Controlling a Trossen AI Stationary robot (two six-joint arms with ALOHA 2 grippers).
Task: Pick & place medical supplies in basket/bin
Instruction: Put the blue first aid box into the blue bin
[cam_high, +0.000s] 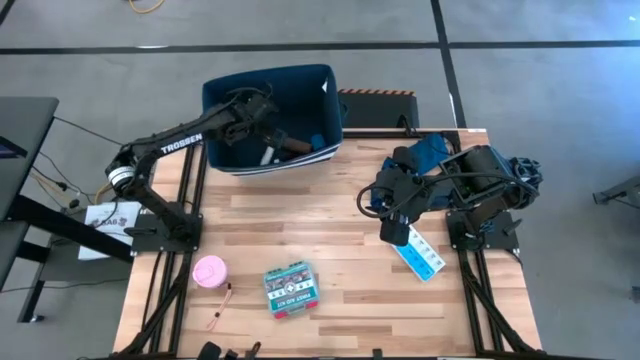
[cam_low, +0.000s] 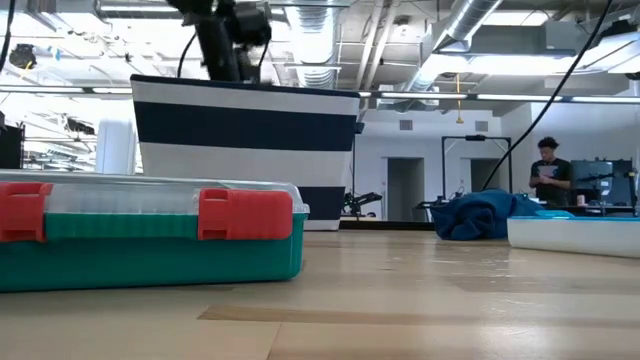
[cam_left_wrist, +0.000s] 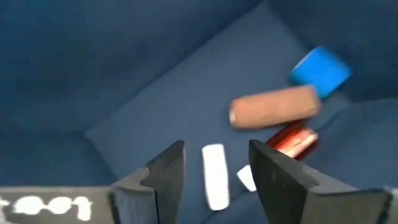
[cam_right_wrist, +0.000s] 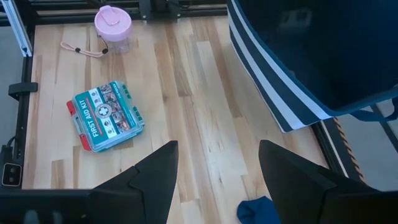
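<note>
The dark navy bin stands at the table's far edge. My left gripper hangs open inside it, above a white piece, a brown oblong, a small blue box and a red item lying on the bin's floor. My right gripper waits open above the table's right side, over a white-and-blue pill strip. A teal first-aid box, a pink-lidded jar and its cord lie near the front edge.
A crumpled blue cloth lies at the far right of the table, behind my right arm. The bin's striped outer wall rises behind the first-aid box in the low view. A person stands in the room beyond.
</note>
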